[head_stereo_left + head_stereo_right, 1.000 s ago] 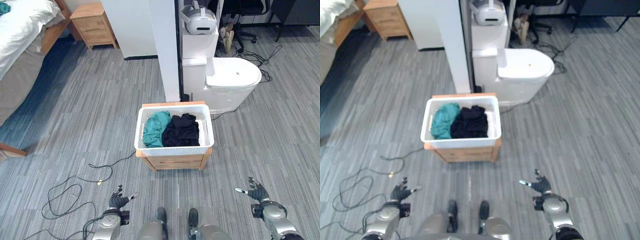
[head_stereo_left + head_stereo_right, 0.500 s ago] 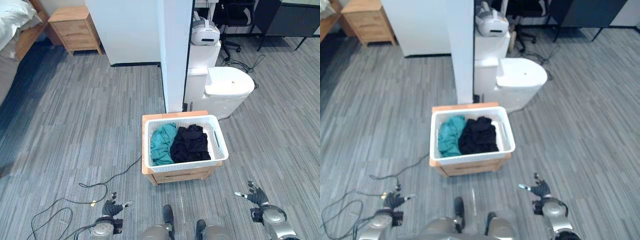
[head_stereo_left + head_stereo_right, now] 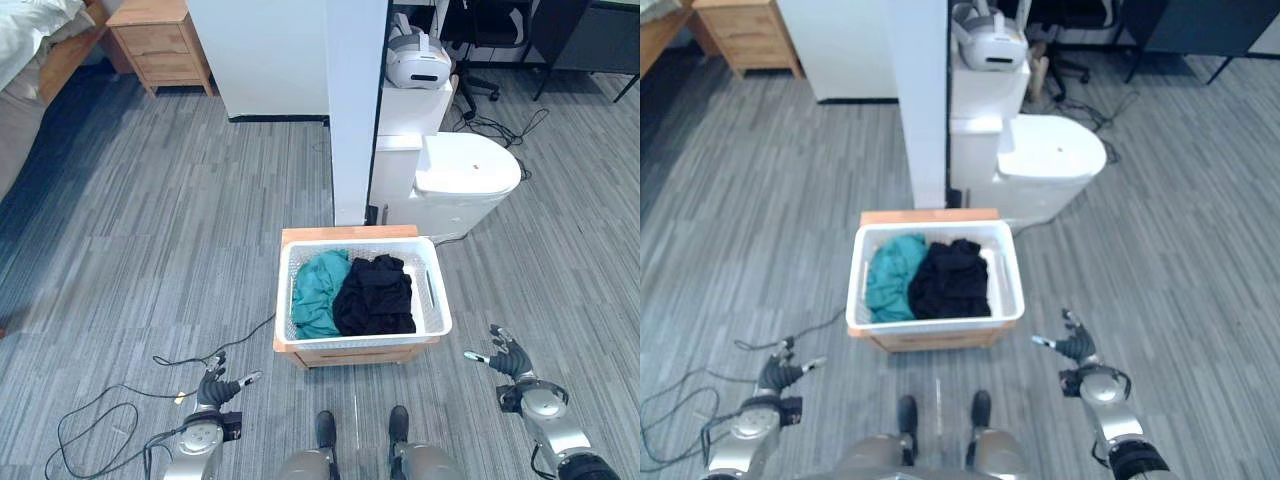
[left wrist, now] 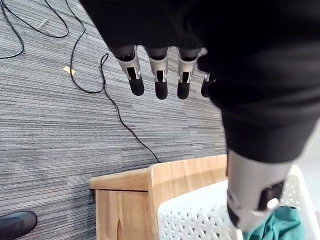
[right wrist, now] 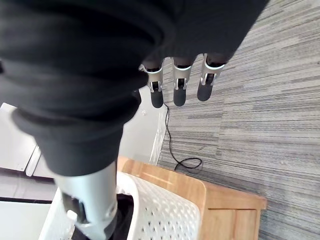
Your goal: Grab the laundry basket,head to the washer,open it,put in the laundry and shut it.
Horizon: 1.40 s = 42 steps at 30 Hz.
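Laundry basket [image 3: 436, 310], white and perforated, sits on a low wooden stand [image 3: 345, 354] on the grey floor [image 3: 150, 230], just in front of a white pillar [image 3: 357, 100]. Inside it a teal garment [image 3: 316, 290] lies on the robot's left, touching a black garment [image 3: 376, 295] on the right. The left hand [image 3: 214, 386] hangs low, well apart from the basket on its left, fingers straight and holding nothing. The right hand [image 3: 505, 355] hangs near the basket's right side, fingers spread, also empty.
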### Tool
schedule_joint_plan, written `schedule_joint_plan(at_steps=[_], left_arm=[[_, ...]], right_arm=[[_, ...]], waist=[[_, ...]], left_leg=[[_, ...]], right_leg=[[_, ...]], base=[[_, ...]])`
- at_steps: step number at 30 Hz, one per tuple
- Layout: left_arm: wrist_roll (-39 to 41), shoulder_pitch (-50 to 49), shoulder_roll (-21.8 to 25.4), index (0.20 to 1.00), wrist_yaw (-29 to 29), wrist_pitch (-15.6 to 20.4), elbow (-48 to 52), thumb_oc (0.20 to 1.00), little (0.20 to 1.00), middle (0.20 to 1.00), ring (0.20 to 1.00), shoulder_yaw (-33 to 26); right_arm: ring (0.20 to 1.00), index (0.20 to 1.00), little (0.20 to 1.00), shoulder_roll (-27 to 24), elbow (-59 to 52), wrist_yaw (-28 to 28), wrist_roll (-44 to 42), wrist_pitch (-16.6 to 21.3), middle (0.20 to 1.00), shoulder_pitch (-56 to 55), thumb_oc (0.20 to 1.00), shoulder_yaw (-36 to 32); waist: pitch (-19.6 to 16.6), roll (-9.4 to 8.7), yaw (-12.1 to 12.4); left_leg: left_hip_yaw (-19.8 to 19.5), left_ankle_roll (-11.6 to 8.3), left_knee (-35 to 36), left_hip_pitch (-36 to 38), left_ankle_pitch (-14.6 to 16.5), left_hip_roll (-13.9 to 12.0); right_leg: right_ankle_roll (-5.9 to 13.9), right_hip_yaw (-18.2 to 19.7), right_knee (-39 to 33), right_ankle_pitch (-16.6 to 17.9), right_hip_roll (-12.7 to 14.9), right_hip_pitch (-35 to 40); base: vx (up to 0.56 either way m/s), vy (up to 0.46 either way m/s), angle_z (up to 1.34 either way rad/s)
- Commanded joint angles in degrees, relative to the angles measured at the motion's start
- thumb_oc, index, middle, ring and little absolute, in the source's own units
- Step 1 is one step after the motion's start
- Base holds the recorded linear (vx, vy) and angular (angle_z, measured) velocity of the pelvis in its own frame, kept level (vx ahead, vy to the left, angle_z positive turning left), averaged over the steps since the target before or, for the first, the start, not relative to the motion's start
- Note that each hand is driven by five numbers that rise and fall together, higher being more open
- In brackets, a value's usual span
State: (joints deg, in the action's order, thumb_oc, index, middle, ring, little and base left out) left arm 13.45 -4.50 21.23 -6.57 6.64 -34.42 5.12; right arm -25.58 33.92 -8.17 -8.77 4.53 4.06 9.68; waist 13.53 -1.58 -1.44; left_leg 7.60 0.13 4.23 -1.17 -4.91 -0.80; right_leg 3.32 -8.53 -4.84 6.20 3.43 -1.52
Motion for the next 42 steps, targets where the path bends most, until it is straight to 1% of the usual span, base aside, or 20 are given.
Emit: schedule_joint_plan(at_steps=[1,3,5,7,9,11,12,16,17,19,20,21,22,27,30,31,33,36,40,42], left_arm=[[2.31,8.33,-0.29,1.000,-5.62,2.83,-0.32,1.000,1.000,1.000,1.000,1.76],[2.82,10.29,-0.65,1.000,-6.66,3.01,-1.04,1.000,1.000,1.000,1.000,2.46],[4.32,15.67,-1.70,1.000,-9.53,3.11,-4.48,1.000,1.000,1.000,1.000,4.64],[4.32,17.72,-1.98,1.000,-10.56,3.01,-5.73,1.000,1.000,1.000,1.000,5.53],[5.16,22.39,-2.84,1.000,-12.36,2.77,-10.11,1.000,1.000,1.000,1.000,7.53],[5.44,26.97,-2.52,1.000,-13.30,2.47,-14.16,1.000,1.000,1.000,1.000,9.15],[4.79,30.77,-2.26,1.000,-13.92,1.87,-17.72,1.000,1.000,1.000,1.000,10.95],[3.86,36.30,-2.27,1.000,-13.70,0.68,-23.94,1.000,1.000,1.000,1.000,13.94],[3.86,36.32,-2.27,1.000,-13.70,0.69,-23.96,1.000,1.000,1.000,1.000,13.94],[3.91,40.30,-3.45,1.000,-13.64,0.03,-27.97,1.000,1.000,1.000,1.000,16.05],[3.71,41.48,-3.57,0.956,-13.54,-0.03,-28.16,0.956,0.956,0.956,0.956,16.75],[3.47,42.06,-3.56,0.501,-13.46,0.02,-27.82,0.501,0.501,0.501,0.501,17.05],[3.47,42.06,-3.56,0.200,-13.46,0.02,-27.82,0.200,0.200,0.200,0.200,17.05],[3.95,39.67,-4.24,0.200,-13.68,1.68,-18.89,0.200,0.200,0.200,0.200,17.28],[3.63,36.04,-4.41,0.200,-14.04,2.48,-11.17,0.200,0.200,0.200,0.200,15.94],[3.62,36.01,-4.40,0.200,-14.05,2.45,-11.14,0.200,0.200,0.200,0.200,15.94],[3.80,27.19,-4.85,0.200,-12.80,3.48,-0.26,0.200,0.200,0.200,0.200,13.08],[3.90,19.67,-4.51,0.200,-10.50,3.40,6.84,0.200,0.200,0.200,0.200,11.04],[4.10,6.10,-1.91,0.200,-5.45,2.37,19.38,0.200,0.200,0.200,0.200,6.17],[4.14,4.10,-1.53,0.200,-4.76,2.04,20.93,0.200,0.200,0.200,0.200,5.59]], right_arm=[[1.000,1.000,1.000,-2.48,-1.58,-3.70,0.36,1.78,1.000,7.79,1.000,2.93],[1.000,1.000,1.000,-2.19,-1.00,-4.44,-0.25,1.76,1.000,9.90,1.000,3.86],[1.000,1.000,1.000,-0.41,1.92,-6.06,-2.49,1.51,1.000,15.45,1.000,6.67],[1.000,1.000,1.000,0.41,3.41,-6.78,-3.31,1.40,1.000,17.39,1.000,7.60],[1.000,1.000,1.000,2.73,6.89,-8.02,-5.34,1.49,1.000,21.62,1.000,9.82],[1.000,1.000,1.000,3.74,10.23,-9.00,-6.94,1.19,1.000,25.76,1.000,11.73],[1.000,1.000,1.000,4.52,12.83,-9.62,-7.88,1.07,1.000,29.38,1.000,13.67],[1.000,1.000,1.000,6.02,17.53,-9.59,-8.80,0.49,1.000,34.87,1.000,17.33],[1.000,1.000,1.000,6.02,17.55,-9.58,-8.81,0.50,1.000,34.90,1.000,17.33],[1.000,1.000,1.000,7.34,21.40,-9.34,-8.61,-0.22,1.000,38.82,1.000,20.16],[0.495,0.495,0.495,7.72,21.99,-9.20,-8.69,-0.48,0.495,39.49,0.495,20.78],[0.200,0.200,0.200,7.94,21.86,-9.12,-8.80,-0.49,0.200,39.67,0.200,20.99],[0.200,0.200,0.200,7.94,21.86,-9.12,-8.80,-0.49,0.200,39.67,0.200,20.99],[0.200,0.200,0.200,7.52,15.58,-9.03,-10.11,1.24,0.200,36.52,0.200,19.43],[0.200,0.200,0.200,6.06,7.57,-9.35,-9.18,2.53,0.200,31.88,0.200,17.00],[0.200,0.200,0.200,6.07,7.53,-9.36,-9.17,2.51,0.200,31.86,0.200,16.99],[0.200,0.200,0.200,3.56,-3.82,-8.52,-6.39,3.76,0.200,22.21,0.200,11.75],[0.200,0.200,0.200,2.03,-11.40,-6.96,-4.23,4.26,0.200,14.17,0.200,7.75],[0.200,0.200,0.200,0.43,-24.08,-3.03,-1.11,4.58,0.200,0.24,0.200,1.04],[0.200,0.200,0.200,0.64,-25.51,-2.37,-1.08,4.63,0.200,-1.80,0.200,0.18]], waist=[[0.60,-1.09,0.02],[1.02,-1.07,-0.03],[1.81,-1.15,-0.25],[2.05,-1.14,-0.31],[2.93,-1.10,-0.35],[3.30,-1.06,-0.62],[4.22,-0.95,-0.69],[5.13,-0.95,-0.76],[5.14,-0.95,-0.76],[5.90,-0.70,-0.74],[6.18,-0.60,-0.79],[6.37,-0.53,-0.79],[6.38,-0.53,-0.79],[6.58,-0.18,-1.09],[6.41,-0.04,-1.20],[6.27,-0.07,-1.23],[5.10,0.31,-1.34],[3.14,0.31,-1.75],[-0.12,0.19,-2.38],[-0.57,0.11,-2.58]], left_leg=[[-1.05,-2.12,-5.71,-1.19,8.02,-0.44],[-1.02,-2.35,-5.53,-2.53,7.49,-0.59],[-0.90,-2.74,-4.96,-5.11,6.36,-0.92],[-0.91,-2.80,-4.89,-6.03,5.99,-0.99],[-0.91,-2.99,-4.92,-7.59,5.43,-1.15],[-1.07,-3.12,-4.78,-9.05,4.72,-1.21],[-0.97,-3.24,-4.77,-9.83,4.42,-1.28],[-1.03,-3.42,-4.53,-11.47,3.53,-1.33],[-1.03,-3.42,-4.53,-11.48,3.53,-1.33],[-1.10,-3.54,-4.12,-12.14,2.86,-1.32],[-1.16,-3.56,-3.97,-12.25,2.65,-1.30],[-1.26,-3.59,-3.79,-12.25,2.46,-1.25],[-1.26,-3.59,-3.78,-12.24,2.46,-1.25],[-1.31,-3.58,-2.86,-11.80,2.18,-0.92],[-1.23,-3.50,-2.91,-10.50,2.86,-0.88],[-1.24,-3.49,-2.90,-10.69,2.74,-0.84],[-1.11,-3.32,-3.25,-7.79,4.34,-1.00],[-0.89,-3.26,-3.37,-4.97,5.40,-1.29],[-1.33,-3.51,-4.19,-0.78,6.51,-2.02],[-1.60,-3.47,-4.81,-0.21,6.91,-2.06]], right_leg=[[3.03,-0.12,4.96,-6.39,1.01,-4.27],[2.93,-0.21,4.93,-6.17,0.94,-5.63],[2.84,-0.23,4.62,-5.43,0.57,-8.28],[2.81,-0.09,4.72,-5.22,0.47,-9.24],[2.76,0.23,4.97,-5.00,0.17,-10.81],[2.71,0.49,5.27,-4.65,0.09,-12.36],[2.68,0.73,5.75,-4.67,-0.07,-13.35],[2.72,0.94,6.49,-4.38,0.06,-15.26],[2.72,0.94,6.50,-4.38,0.07,-15.27],[2.74,0.93,6.72,-4.19,0.20,-16.02],[2.80,0.98,6.75,-4.14,0.24,-16.25],[2.83,0.94,6.69,-4.05,0.20,-16.27],[2.83,0.94,6.69,-4.04,0.20,-16.27],[3.04,1.25,6.14,-3.86,0.21,-15.87],[3.05,1.43,6.04,-4.33,0.00,-14.57],[3.05,1.42,5.97,-4.20,0.03,-14.73],[2.86,1.37,6.08,-5.45,-0.10,-11.82],[2.60,1.12,5.55,-6.37,-0.23,-8.84],[2.04,1.30,4.61,-8.02,-1.15,-3.35],[1.83,1.45,4.74,-8.21,-1.23,-2.58]], base=[[-0.13,-0.098,0.10],[-0.09,-0.064,0.02],[-0.07,-0.069,-0.04],[-0.04,-0.037,-0.06],[-0.06,-0.048,-0.02],[-0.06,-0.028,-0.05],[-0.07,-0.028,-0.02],[-0.02,-0.011,0.01],[0.00,0.000,0.00],[-0.01,0.001,0.02],[-0.02,0.002,0.03],[0.00,0.000,0.00],[0.00,0.000,0.00],[0.00,0.000,0.00],[0.00,-0.001,0.02],[0.00,0.000,0.00],[0.07,-0.017,-0.04],[0.11,-0.036,0.03],[0.09,-0.080,0.08],[0.04,-0.035,0.02]])
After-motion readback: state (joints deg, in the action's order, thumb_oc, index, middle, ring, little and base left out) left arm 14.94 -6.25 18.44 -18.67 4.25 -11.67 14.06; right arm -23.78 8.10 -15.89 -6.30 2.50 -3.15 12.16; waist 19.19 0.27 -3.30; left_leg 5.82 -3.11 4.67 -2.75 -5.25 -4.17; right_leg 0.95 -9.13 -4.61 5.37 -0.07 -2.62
